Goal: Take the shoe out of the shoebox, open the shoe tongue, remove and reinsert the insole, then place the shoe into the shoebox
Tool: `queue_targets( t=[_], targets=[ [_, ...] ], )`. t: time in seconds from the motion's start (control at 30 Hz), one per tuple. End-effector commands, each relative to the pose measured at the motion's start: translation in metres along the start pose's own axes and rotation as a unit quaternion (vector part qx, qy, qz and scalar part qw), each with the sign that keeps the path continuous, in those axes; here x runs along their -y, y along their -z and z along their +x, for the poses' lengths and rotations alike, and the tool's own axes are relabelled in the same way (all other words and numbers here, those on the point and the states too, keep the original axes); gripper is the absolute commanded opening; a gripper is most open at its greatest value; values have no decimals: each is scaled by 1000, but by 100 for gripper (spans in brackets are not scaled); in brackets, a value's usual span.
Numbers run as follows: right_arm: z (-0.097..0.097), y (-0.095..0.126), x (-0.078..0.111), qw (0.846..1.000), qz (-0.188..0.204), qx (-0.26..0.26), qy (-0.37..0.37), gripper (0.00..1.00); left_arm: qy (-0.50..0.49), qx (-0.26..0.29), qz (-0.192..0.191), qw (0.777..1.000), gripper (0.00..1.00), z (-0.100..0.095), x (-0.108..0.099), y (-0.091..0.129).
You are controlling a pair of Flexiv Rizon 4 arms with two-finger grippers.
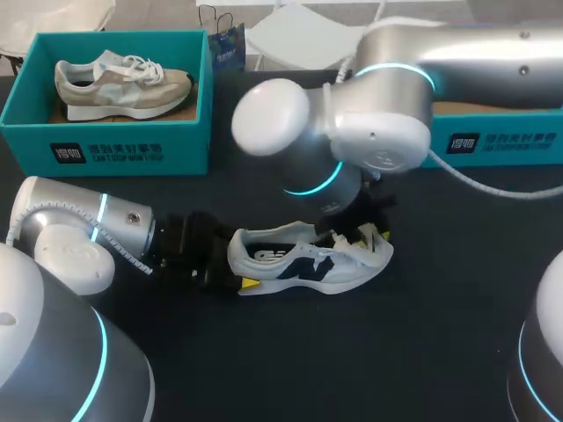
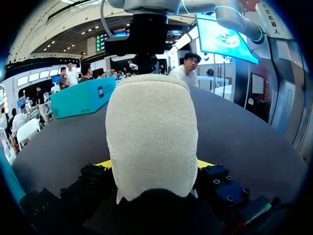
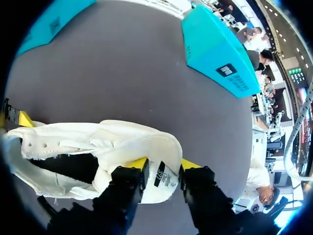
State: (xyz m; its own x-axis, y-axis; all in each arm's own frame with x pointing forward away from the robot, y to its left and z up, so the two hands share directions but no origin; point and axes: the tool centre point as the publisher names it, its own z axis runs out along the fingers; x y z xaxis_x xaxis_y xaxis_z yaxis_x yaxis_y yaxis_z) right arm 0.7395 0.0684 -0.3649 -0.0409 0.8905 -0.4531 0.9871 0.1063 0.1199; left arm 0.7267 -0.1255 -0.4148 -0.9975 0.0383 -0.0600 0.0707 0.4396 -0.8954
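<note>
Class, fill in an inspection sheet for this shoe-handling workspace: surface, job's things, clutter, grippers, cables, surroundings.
Surface: dark table.
Job's things: white sneaker on the table, outside the boxes; teal shoebox at the far left, holding a beige sneaker.
Clutter: second teal box at the far right, partly hidden by the right arm.
Grippers: left gripper shut on the white sneaker's heel; right gripper shut on its tongue.
Cables: grey cable trails from the right arm over the table; coiled cable along the left arm.
Surroundings: busy exhibition hall with visitors and screens.
</note>
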Motion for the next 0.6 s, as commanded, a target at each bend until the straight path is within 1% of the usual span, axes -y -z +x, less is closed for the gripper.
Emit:
queue_targets(
  t=[0.03,0.07,0.13,0.17,0.27,0.33,0.37,0.4,0.43,0.47,0.57,0.6],
  targets=[
    [1,-12,1,1000,5,-10,-1,97,0,-1,-1,1000,0,1,-3,-2],
    [-1,-12,1,1000,4,-10,-2,100,0,-1,-1,1000,0,1,-3,-2],
    [-6,-6,-1,1000,-1,-5,-5,100,0,-1,-1,1000,0,1,-3,-2],
    [-11,1,-3,1000,-9,1,-9,100,0,-1,-1,1000,0,1,-3,-2],
    [-18,15,-9,1000,-25,13,-9,100,0,-1,-1,1000,0,1,-3,-2],
    [-22,26,-13,999,-42,17,-7,100,0,-1,-1,1000,0,1,-3,-2],
    [-25,35,-18,998,-56,20,-6,100,0,-1,-1,1000,0,1,-3,-2],
    [-26,39,-19,998,-63,21,-7,100,0,-1,-1,1000,0,1,-3,-2],
    [-28,48,-24,997,-76,24,-4,100,0,-1,-1,1000,0,1,-3,-2],
    [-29,50,-25,997,-79,24,-4,100,0,-1,-1,1000,0,1,-3,-2],
    [-31,72,-38,992,-126,23,8,100,0,-1,-1,1000,0,1,-3,-2],
    [-30,74,-40,991,-132,23,12,100,0,-1,-1,1000,0,1,-3,-2]
  ],
)
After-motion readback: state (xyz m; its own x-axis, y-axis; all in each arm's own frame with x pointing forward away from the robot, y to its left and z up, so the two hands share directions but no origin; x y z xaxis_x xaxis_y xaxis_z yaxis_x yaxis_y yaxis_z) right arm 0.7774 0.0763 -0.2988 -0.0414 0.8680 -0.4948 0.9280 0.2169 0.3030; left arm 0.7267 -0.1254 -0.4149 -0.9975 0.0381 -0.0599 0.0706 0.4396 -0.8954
